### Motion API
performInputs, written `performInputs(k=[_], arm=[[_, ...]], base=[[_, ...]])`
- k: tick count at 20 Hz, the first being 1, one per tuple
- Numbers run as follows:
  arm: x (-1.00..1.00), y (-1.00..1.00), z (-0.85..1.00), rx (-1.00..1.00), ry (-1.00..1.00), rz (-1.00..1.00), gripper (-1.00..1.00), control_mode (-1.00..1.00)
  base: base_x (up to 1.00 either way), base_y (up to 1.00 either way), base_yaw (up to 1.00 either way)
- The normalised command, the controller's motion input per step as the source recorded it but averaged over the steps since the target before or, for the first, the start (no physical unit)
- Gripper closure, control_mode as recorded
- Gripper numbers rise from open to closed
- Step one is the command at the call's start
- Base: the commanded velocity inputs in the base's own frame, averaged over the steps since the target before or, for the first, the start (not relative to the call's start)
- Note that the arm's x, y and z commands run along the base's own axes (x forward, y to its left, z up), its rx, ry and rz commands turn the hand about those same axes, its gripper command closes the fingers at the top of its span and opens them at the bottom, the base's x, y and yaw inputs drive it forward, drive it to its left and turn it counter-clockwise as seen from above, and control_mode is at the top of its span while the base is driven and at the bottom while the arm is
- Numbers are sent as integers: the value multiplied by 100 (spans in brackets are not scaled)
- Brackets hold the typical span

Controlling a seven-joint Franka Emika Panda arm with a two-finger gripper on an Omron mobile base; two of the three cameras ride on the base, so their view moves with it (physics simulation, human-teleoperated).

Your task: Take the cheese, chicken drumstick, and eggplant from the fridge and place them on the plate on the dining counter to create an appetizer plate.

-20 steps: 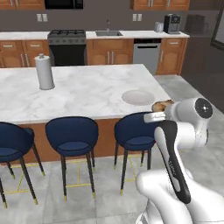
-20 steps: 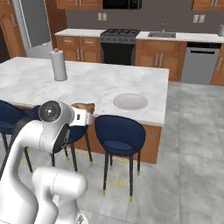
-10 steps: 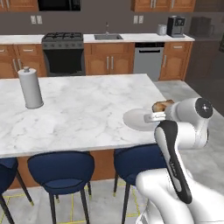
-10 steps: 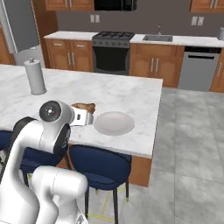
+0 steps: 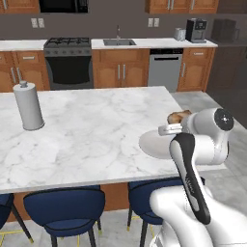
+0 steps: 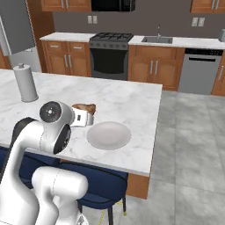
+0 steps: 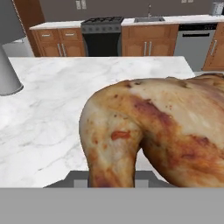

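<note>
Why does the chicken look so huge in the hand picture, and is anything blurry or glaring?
Hand view: the chicken drumstick sits right at the lens, so it looms large, slightly soft-edged. Left base view: even flat lighting, no glare on the dining counter; the plate is pale and low-contrast. Right base view: sharp, with faint shadows.

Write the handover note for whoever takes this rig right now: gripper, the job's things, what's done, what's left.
Gripper: shut on the chicken drumstick, held above the dining counter beside the plate.
Plate: bare, near the counter's front edge by the arm.
Done: drumstick brought to the counter.
Left: set the drumstick on the plate, then fetch the cheese and eggplant from the fridge and plate them too.
Also on the counter: grey paper towel roll, well clear of the plate.
</note>
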Motion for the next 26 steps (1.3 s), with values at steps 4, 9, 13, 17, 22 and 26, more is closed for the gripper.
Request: performInputs(k=[4,9,13,17,22,26], arm=[[0,0,0,0,0,0,100,100],[60,-57,-9,0,18,0,100,-100],[56,-77,-22,1,33,-2,100,-100],[54,-54,-32,0,28,-1,100,-100],[49,-3,-49,0,4,0,100,-100],[49,0,-64,0,0,0,100,-100]], base=[[60,-44,0],[0,0,0],[0,0,0],[0,0,0],[0,0,0],[0,0,0]])
